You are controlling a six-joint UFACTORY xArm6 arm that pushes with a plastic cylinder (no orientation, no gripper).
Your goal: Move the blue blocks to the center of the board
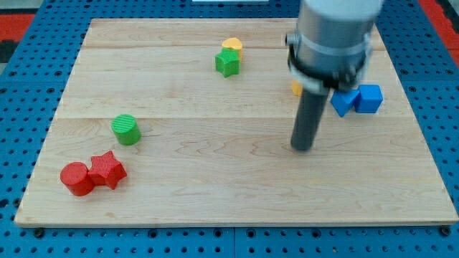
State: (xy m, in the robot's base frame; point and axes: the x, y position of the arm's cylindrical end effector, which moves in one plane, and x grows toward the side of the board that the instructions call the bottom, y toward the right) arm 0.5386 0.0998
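Observation:
Two blue blocks lie touching at the view's right: a blue cube and, on its left, a blue angular block partly hidden by the arm. My tip rests on the wooden board to the lower left of the blue blocks, a short gap away. The arm's grey body hangs over the upper right of the board.
A yellow block and a green star touch near the top middle. A small yellow piece peeks out left of the rod. A green cylinder stands at the left. A red cylinder and a red star touch at lower left.

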